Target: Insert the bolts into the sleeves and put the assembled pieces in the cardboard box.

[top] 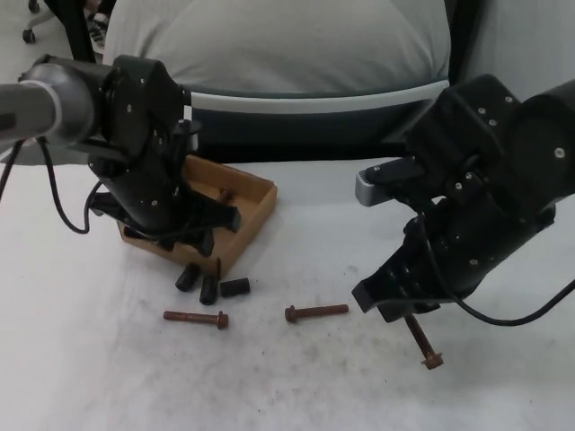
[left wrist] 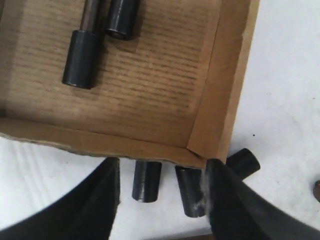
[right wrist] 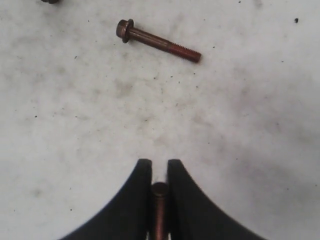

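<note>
My left gripper (left wrist: 162, 200) hangs open over the near wall of the cardboard box (left wrist: 100, 142), and its dark fingers (left wrist: 107, 195) stand wide apart. Just outside that wall three black sleeves (left wrist: 146, 181) lie loose on the table, seen in the high view as a cluster (top: 208, 287). Inside the box lies an assembled piece (left wrist: 80, 57), with another dark sleeve (left wrist: 121, 17) beside it. My right gripper (right wrist: 159, 172) is shut on a rusty bolt (right wrist: 159, 210), which hangs tilted below it, head down (top: 424, 346).
Two loose rusty bolts lie on the white table, one (top: 196, 317) below the sleeves and one (top: 316, 312) toward the middle, also in the right wrist view (right wrist: 157, 41). The cardboard box (top: 256, 215) sits at the left. A dark-edged bench border runs behind.
</note>
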You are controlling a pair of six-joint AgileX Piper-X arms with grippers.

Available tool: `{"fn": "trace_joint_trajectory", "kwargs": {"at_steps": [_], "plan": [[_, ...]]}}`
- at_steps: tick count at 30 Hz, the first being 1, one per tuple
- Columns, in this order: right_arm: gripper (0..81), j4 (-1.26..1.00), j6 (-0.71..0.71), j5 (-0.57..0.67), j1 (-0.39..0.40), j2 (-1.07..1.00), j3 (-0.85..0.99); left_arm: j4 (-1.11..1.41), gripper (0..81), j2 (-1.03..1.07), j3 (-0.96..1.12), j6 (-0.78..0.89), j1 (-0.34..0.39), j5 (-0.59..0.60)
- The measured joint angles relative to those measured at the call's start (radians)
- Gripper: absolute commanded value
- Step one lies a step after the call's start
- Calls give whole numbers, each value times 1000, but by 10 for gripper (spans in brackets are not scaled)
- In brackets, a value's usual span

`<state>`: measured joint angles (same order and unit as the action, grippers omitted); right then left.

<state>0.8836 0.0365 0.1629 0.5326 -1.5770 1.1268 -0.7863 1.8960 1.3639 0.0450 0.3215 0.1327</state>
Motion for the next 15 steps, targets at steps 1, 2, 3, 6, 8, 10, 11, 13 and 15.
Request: {"fn": "trace_joint_trajectory", "kwargs": {"at_steps": [1,2,3,6,8,10,11,13,15], "plan": [[3,0,2,0,0,2,0,-6,489,0,0,0,0,-2],[3,-4,2,0,0,4,0,-15,489,0,0,0,0,-3],[3,-4,2,0,0,3,-2,-24,489,0,0,0,0,-3],[3,-6,6,0,0,3,-1,-37,489,0,0,0,0,-7],[3,-6,9,0,0,3,-1,-38,489,9,0,0,0,-12],[3,-6,9,0,0,3,-1,-38,489,23,0,5,0,-12],[3,-6,9,0,0,3,-1,-40,489,23,0,7,0,-12],[3,-6,9,0,0,3,-1,-39,489,53,0,16,0,-13],[3,-6,9,0,0,3,-1,-32,489,71,0,19,0,-14]]}}
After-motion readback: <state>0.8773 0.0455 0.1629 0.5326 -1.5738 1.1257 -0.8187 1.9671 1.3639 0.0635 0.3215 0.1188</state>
